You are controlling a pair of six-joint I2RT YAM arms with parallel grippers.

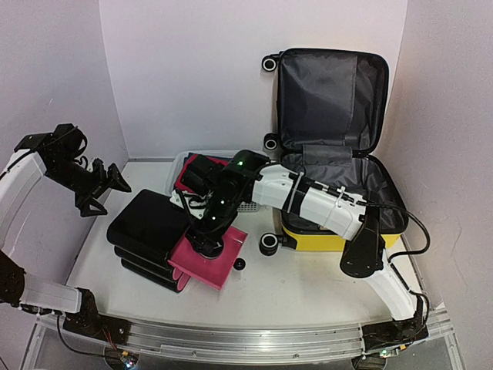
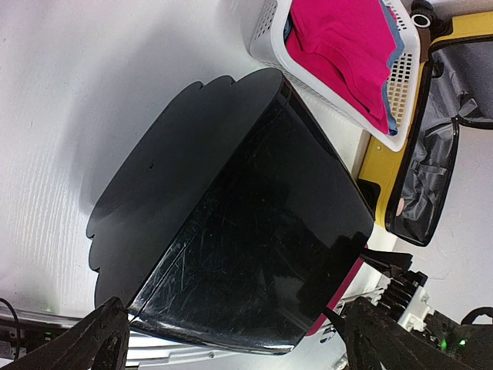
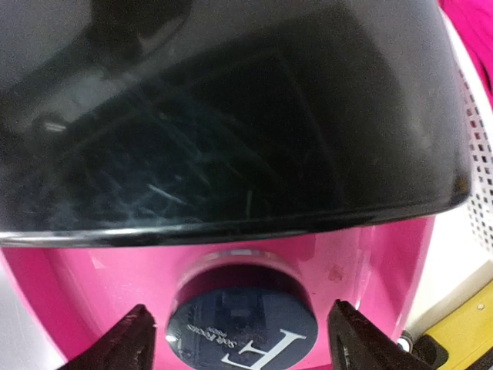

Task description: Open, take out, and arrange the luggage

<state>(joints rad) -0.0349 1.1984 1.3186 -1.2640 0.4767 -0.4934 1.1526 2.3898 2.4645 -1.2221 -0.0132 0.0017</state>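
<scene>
Yellow suitcase [image 1: 312,237]: you have one, far right.
White basket [image 2: 400,77]: you have one, far middle.
Black case [image 1: 150,223]: you have one, near left.
Round jar [image 3: 243,327]: you have one.

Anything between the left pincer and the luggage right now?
Yes. The black case, the white basket and the right arm all lie between the left pincer and the luggage.

Bright, even overhead light; soft shadows on the table [image 1: 308,285]. Right wrist view is blurred; black case [image 2: 231,231] shows glare.
</scene>
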